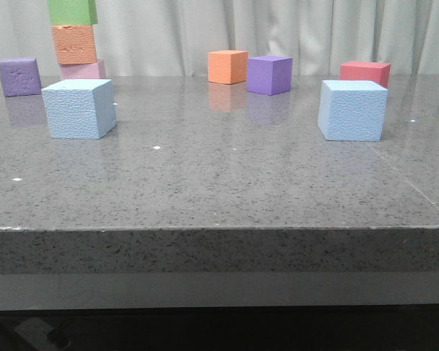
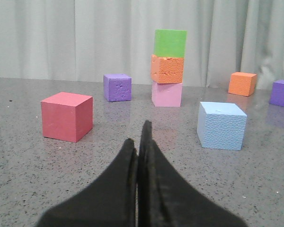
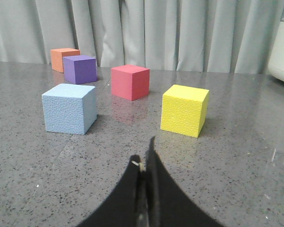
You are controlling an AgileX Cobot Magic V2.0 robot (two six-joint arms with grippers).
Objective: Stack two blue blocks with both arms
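Your 2 blue blocks [image 1: 80,109] [image 1: 352,110] sit well apart on the table [image 1: 219,183], unstacked. Your left gripper [image 2: 141,142] and right gripper [image 3: 146,158] are both pressed closed, holding nothing.

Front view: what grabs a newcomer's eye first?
Two pale blue blocks, one at the table's left and one at its right, sit well apart on the grey table. Behind the left one rises a stack: green on orange on pink.
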